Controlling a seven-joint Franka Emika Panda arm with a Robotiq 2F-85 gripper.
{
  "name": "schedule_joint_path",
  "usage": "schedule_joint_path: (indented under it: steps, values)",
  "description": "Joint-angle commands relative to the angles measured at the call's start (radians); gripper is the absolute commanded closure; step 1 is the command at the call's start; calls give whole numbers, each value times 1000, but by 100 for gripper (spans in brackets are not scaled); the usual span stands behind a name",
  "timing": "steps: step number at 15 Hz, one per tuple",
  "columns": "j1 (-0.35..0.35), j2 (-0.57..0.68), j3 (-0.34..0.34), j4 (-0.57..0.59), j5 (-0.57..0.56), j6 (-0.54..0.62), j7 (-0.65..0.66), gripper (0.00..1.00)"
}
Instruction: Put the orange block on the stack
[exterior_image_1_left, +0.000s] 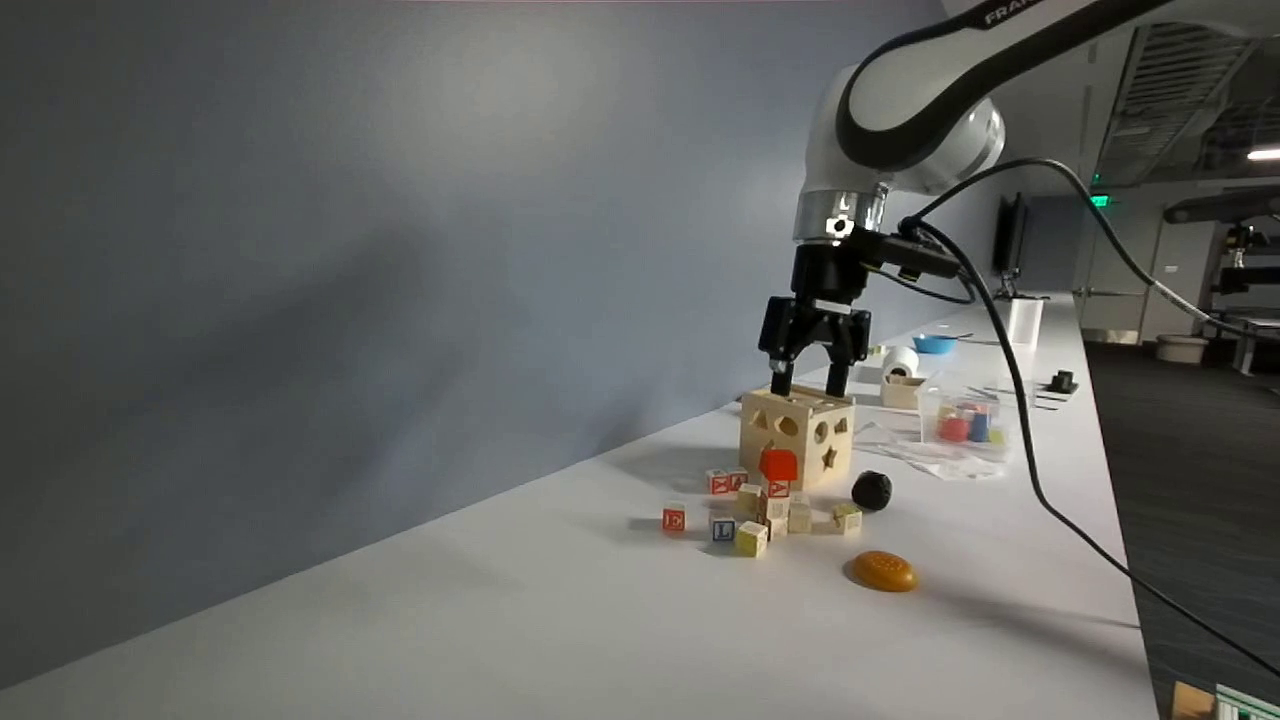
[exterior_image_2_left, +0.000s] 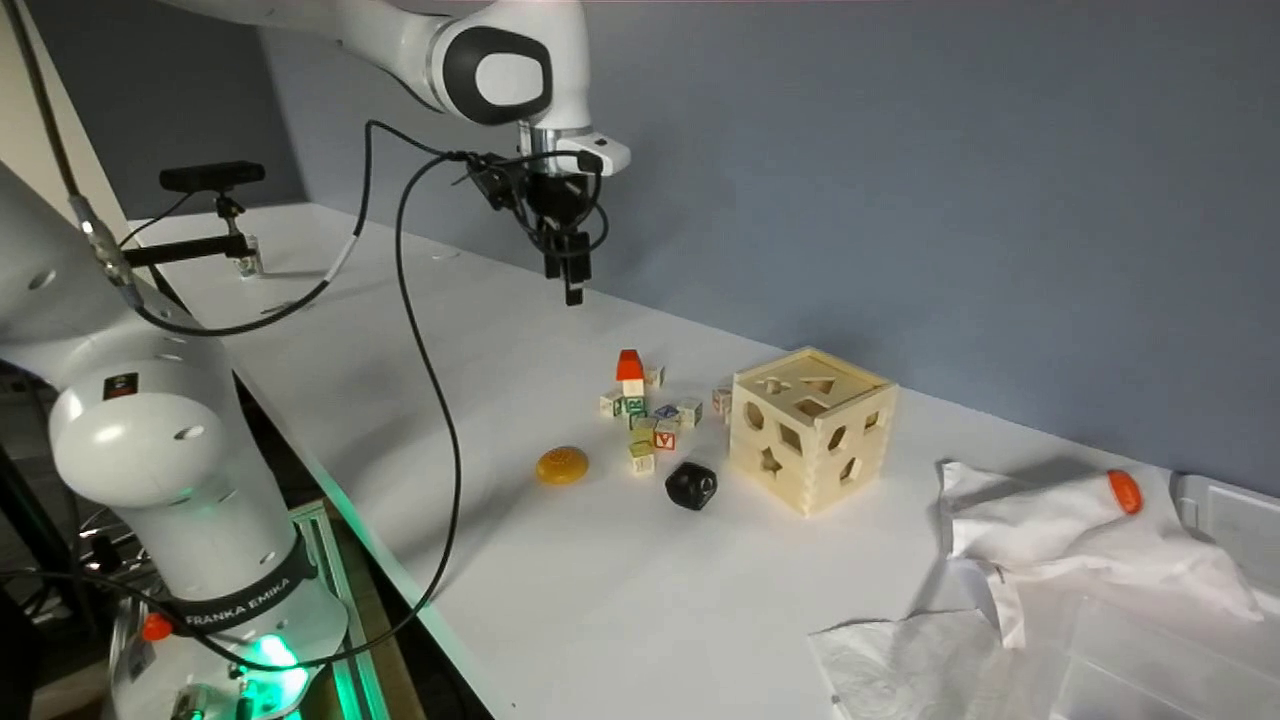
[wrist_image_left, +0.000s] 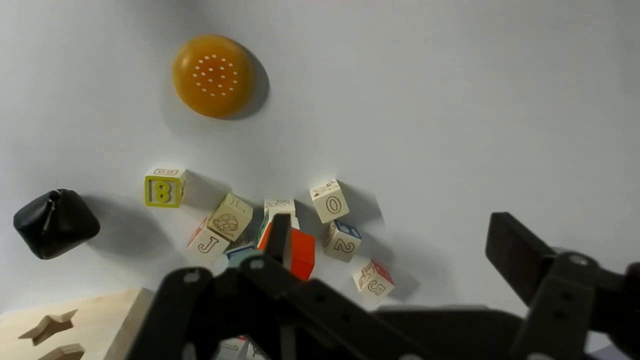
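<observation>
One orange block (exterior_image_2_left: 630, 367) tops one stack of letter blocks (exterior_image_2_left: 634, 403), two jaws empty, wide apart.

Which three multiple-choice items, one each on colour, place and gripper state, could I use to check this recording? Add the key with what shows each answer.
1. What colour is the faceted toy near the wooden cube?
a) yellow
b) black
c) white

2. Where is the orange block?
a) on top of the letter blocks
b) inside the wooden cube
c) on the faceted toy

3. How does the gripper stand?
a) shut on the orange block
b) shut on nothing
c) open, holding nothing

Key:
1 b: the toy shows black in all three views.
2 a: both exterior views show it capping a small column of letter blocks.
3 c: in the wrist view its fingers stand wide apart, with nothing gripped between them.
</observation>
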Motion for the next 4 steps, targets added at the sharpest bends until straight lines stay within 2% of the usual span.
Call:
schedule_joint_path:
  steps: [1,4]
  values:
    - [-2,8,4,1,0,0,0,0]
    - [-1,26,5,1,0,4,0,0]
